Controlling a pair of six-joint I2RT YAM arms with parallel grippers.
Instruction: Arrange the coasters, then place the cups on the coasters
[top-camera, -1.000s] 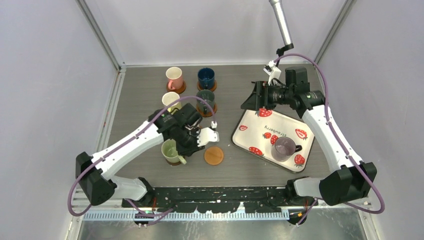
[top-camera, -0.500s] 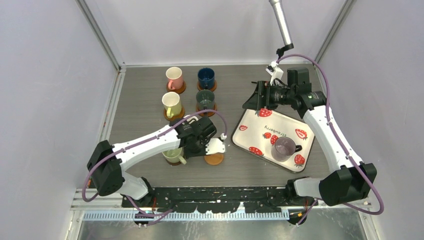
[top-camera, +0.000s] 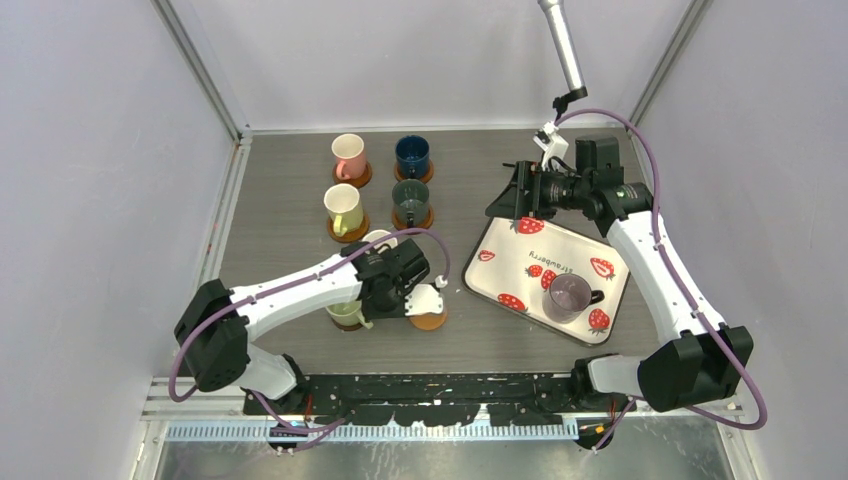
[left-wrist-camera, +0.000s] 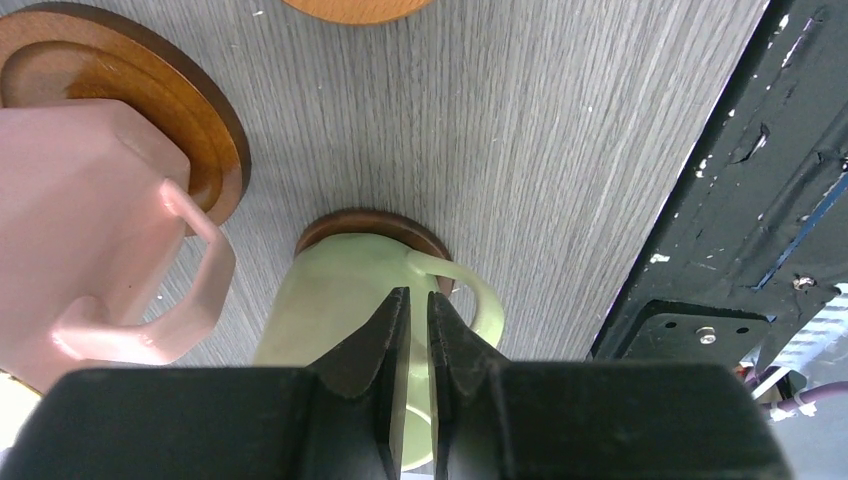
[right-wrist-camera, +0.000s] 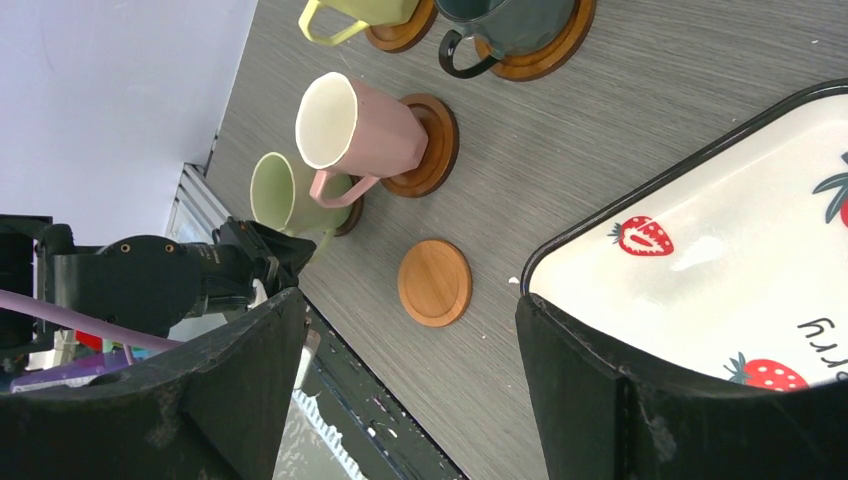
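Five cups stand on coasters at the left: pink (top-camera: 348, 155), dark blue (top-camera: 412, 155), pale yellow (top-camera: 342, 207), dark grey (top-camera: 411, 200) and light green (top-camera: 344, 312). A cream-pink cup (top-camera: 378, 238) is mostly hidden under my left arm. An empty coaster (top-camera: 430, 320) lies right of the green cup. The purple cup (top-camera: 568, 296) sits on the strawberry tray (top-camera: 520, 262). My left gripper (left-wrist-camera: 415, 295) is shut, its tips in front of the green cup (left-wrist-camera: 340, 300) beside its handle, and I see nothing between them. My right gripper (right-wrist-camera: 408, 310) hangs open above the tray's far left corner.
The black mounting rail (top-camera: 450, 385) runs along the near edge, close to the green cup. Grey enclosure walls close in the left, back and right. A silver rod (top-camera: 562, 45) hangs at the back right, above my right wrist.
My left arm has moved down, and its jaws have closed the last bit. The green cup has stayed on its coaster. The right arm has barely moved.
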